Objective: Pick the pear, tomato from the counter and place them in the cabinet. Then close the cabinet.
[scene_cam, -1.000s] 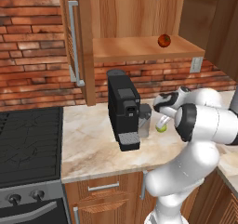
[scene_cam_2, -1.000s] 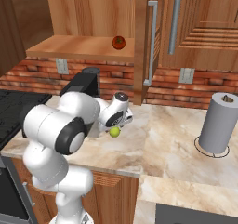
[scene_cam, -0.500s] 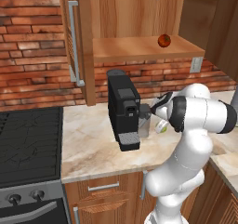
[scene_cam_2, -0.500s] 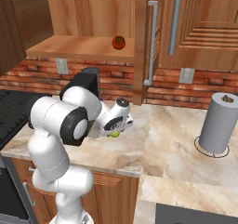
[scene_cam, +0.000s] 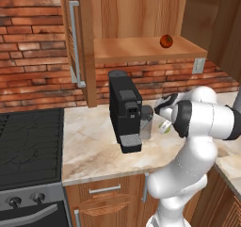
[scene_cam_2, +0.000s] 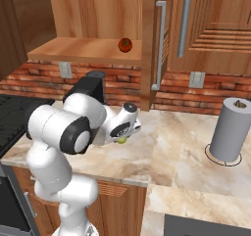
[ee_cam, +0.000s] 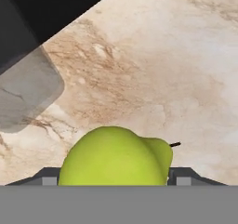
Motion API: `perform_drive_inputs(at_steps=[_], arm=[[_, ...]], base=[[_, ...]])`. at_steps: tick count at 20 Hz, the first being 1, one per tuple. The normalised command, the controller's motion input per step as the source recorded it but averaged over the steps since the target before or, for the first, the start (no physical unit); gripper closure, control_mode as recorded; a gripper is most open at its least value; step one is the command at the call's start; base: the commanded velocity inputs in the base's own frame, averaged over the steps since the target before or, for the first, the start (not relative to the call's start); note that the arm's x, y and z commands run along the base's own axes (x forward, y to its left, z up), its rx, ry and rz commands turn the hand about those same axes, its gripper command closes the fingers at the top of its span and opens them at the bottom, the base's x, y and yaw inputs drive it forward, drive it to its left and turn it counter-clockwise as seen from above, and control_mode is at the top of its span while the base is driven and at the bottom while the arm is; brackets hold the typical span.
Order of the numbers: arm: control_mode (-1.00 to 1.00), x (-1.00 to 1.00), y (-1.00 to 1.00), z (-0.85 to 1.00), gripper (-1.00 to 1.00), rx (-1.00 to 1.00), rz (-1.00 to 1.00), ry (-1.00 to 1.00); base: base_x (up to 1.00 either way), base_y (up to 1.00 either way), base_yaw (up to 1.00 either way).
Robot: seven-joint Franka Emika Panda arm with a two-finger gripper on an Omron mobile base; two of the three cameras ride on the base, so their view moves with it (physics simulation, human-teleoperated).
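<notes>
Down low at the counter (scene_cam_2: 186, 147), the gripper (ee_cam: 114, 179) with its two fingers (ee_cam: 46, 177) on either side of the pear (ee_cam: 116, 158) (touching it or not, cannot tell). Pear just right of the black coffee machine (scene_cam: 124, 110). Up on the shelf of the open cabinet (scene_cam: 141, 49), the tomato (scene_cam: 165, 41).

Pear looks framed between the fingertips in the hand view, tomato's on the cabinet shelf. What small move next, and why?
Probably finish closing the gripper on the pear, then lift. The pear lies on the counter between the two fingertips, one showing at each side. The tomato sits on the cabinet shelf, so the pear is the fruit left to move.
</notes>
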Motion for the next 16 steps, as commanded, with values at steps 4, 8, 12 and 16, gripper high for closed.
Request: perform_drive_inputs(at_steps=[4, 8, 12, 16], arm=[[-1.0, -0.58, 0.0, 0.98, 1.0, 0.0, 0.0, -0.01], [-1.0, -0.4, 0.0, 1.0, 1.0, 0.0, -0.01, 0.0], [-1.0, -0.43, 0.0, 1.0, 1.0, 0.0, 0.0, 0.0], [-1.0, -0.61, 0.06, 1.0, 1.0, 0.0, 0.0, -0.1]], base=[[0.0, 0.0, 0.0], [0.0, 0.0, 0.0], [0.0, 0.0, 0.0], [0.0, 0.0, 0.0]])
